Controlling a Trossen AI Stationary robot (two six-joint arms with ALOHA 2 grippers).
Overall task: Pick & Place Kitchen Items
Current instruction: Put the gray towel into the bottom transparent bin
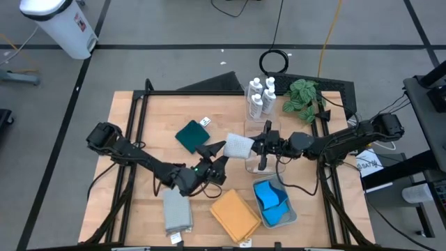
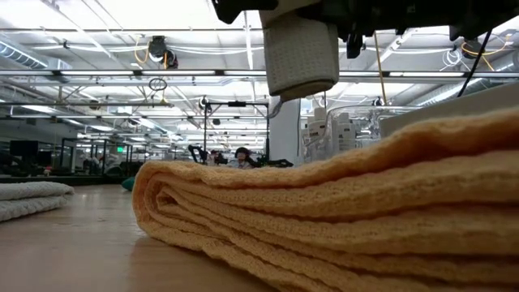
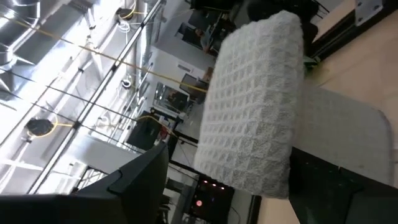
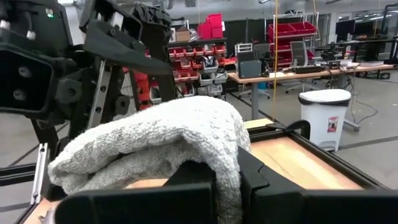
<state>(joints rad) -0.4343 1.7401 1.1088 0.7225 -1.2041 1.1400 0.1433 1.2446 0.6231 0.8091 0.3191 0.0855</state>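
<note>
The white waffle-weave cloth (image 1: pixel 239 146) is hanging folded in the air above the middle of the table, beside the clear bin (image 1: pixel 258 167), and it is looking light, soft and floppy, likely to sag wherever it is not being gripped. The right gripper (image 1: pixel 254 146) is pinching one end of it with fingers pressed fully together on the fabric, while the left gripper (image 1: pixel 217 150) is holding its fingers spread around the other end. Gripping it across the thick folded edge, not a single layer, is probably the safest way to stop it unfolding.
</note>
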